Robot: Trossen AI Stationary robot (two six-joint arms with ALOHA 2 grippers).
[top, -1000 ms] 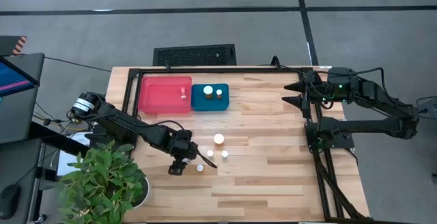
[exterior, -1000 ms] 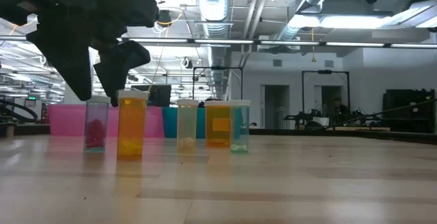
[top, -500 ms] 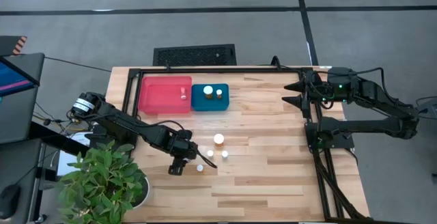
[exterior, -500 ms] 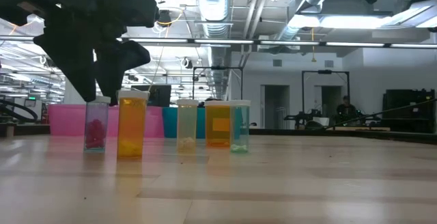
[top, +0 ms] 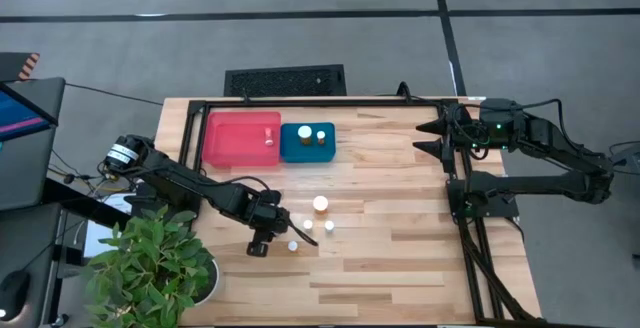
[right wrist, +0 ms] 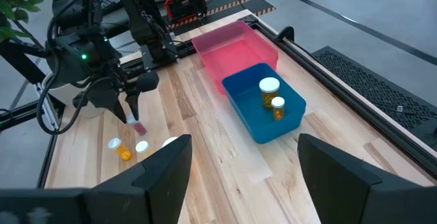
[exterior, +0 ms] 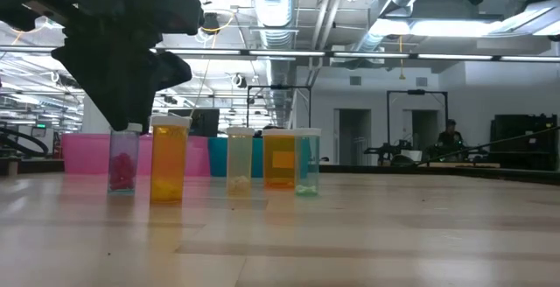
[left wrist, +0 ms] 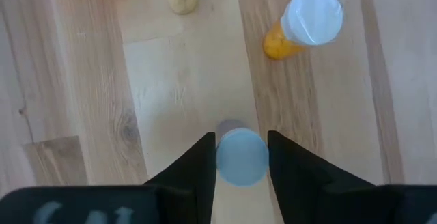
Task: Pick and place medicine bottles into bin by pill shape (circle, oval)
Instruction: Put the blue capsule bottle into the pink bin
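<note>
A small clear medicine bottle [exterior: 122, 160] with pink pills and a white cap stands left of the middle of the table. My left gripper [left wrist: 241, 136] is shut on it. The arm hides the bottle in the high view. Four more white-capped bottles stand to its right, among them an orange one [left wrist: 300, 29] and a wide-capped one [top: 320, 204]. The red bin [top: 230, 148] holds one bottle [top: 270, 138]. The blue bin [top: 295, 153] holds two [right wrist: 271, 95]. My right gripper [top: 432, 138] hangs open, raised at the table's far right. My left gripper pinches the bottle's white cap [left wrist: 242, 159] between its two fingers, one on each opposite side. The fingers come steeply from above, pointing down. The bottle stands upright with its base [exterior: 122, 189] on the table.
A potted plant [top: 150, 268] overhangs the near left corner. A black frame rail [top: 300, 102] runs along the far edge, and another runs down the right side [top: 468, 218]. Bare wood lies in the near right part of the table [top: 400, 268].
My left gripper has shut on the cap of the pink-pill bottle without moving from its place. Its fingers stood apart on either side of the cap a second ago. The bottle still stands on the table.
</note>
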